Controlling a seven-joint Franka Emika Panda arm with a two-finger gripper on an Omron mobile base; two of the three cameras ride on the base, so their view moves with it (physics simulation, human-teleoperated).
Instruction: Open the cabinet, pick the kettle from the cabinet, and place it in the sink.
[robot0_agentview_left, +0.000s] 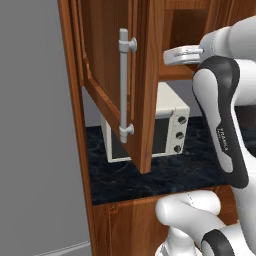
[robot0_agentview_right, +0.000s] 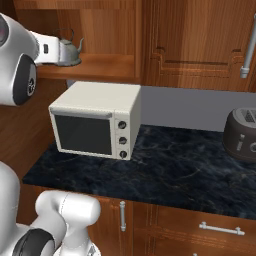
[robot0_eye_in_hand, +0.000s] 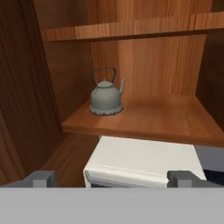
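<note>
On smooth wooden shelf, squat rounded grey-green kettle (robot0_eye_in_hand: 106, 98)

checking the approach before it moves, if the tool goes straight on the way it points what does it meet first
Probably the kettle on the shelf. The tool, open, points into the open cabinet; the kettle stands almost on that line, and the white toaster oven sits below it. Depth is unclear, so the shelf edge may come first.
</note>
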